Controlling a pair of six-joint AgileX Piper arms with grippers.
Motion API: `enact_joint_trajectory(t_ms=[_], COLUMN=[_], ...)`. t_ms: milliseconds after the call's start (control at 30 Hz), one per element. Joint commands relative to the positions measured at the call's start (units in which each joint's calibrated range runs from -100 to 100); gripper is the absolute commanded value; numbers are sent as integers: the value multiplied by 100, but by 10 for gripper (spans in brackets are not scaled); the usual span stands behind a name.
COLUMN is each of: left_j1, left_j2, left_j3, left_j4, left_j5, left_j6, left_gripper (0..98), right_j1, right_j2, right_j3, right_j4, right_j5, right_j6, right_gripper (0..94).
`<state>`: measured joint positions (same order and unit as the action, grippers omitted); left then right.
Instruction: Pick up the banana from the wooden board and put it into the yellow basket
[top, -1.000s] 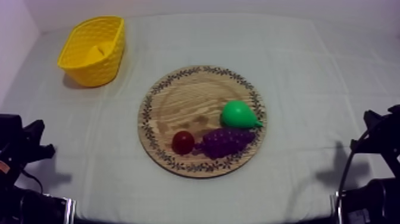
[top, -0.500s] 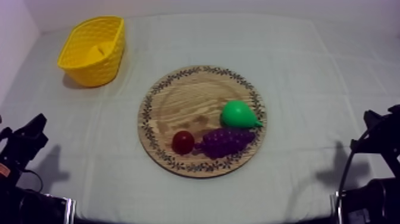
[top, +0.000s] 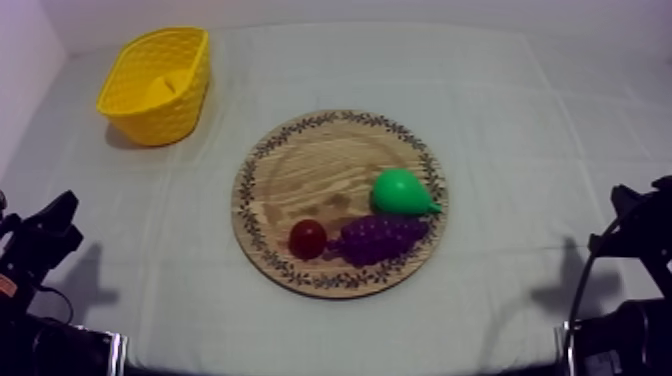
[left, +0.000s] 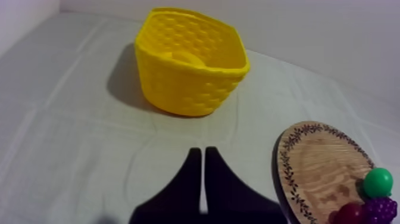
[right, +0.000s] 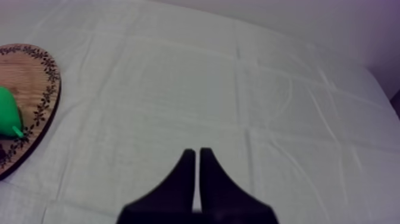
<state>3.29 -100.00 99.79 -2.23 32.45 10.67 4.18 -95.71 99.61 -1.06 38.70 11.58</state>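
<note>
The table carried two things directly on its cloth: the yellow basket stood ahead of my left gripper, well apart from it, and the round wooden board lay ahead to that gripper's right, left of my right gripper, apart from the basket

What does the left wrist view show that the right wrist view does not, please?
Left wrist view, not the right: the yellow basket, with a pale yellow shape inside that looks like the banana; the small red fruit on the wooden board; and the left gripper, fingers together as a narrow wedge. Right wrist view, not the left: the right gripper, likewise shut on nothing, over bare cloth. Both: part of the wooden board's patterned rim, the green pear on it, and the cloth.
</note>
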Motion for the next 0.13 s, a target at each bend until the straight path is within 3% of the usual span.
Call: enact_joint_trajectory(t_ms=[0,100], left_j1=[1,1], left_j2=[0,0], left_j3=[-2,-2], left_j4=[1,1], left_j5=[-4,-4], left_j6=[-1,-2], left_gripper=[1,1], right_j1=[3,3], right_j2=[-5,-5], right_j3=[5,5], right_j4=[1,1], right_j5=[1,1], right_j6=[0,-1], right_gripper=[4,4])
